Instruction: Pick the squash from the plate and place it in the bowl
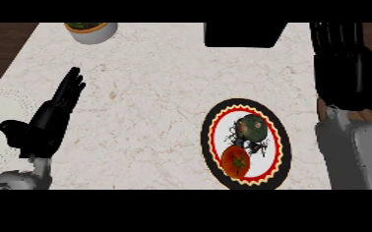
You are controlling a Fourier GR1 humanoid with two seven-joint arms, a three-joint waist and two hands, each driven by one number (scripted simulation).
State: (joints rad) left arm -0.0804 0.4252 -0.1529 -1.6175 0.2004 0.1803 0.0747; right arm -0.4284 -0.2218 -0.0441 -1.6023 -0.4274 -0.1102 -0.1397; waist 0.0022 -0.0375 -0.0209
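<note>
A green squash [252, 126] and a red tomato [236, 160] lie together on a patterned plate [212, 135] on the counter [152, 98]. The left hand [51, 118] rests open at the left, fingers straight. The right hand [341, 64] hangs at the right edge, beside the plate. A white pot [92, 31] stands far back.

A kitchen, seen from above: a pale marble-patterned counter [145, 98] carries a decorated plate [210, 145] with black rim and red-and-yellow border, holding a green squash [253, 126] and a tomato [236, 161]. A white plant pot sits at the far edge, beside dark wood flooring [15, 37].
</note>
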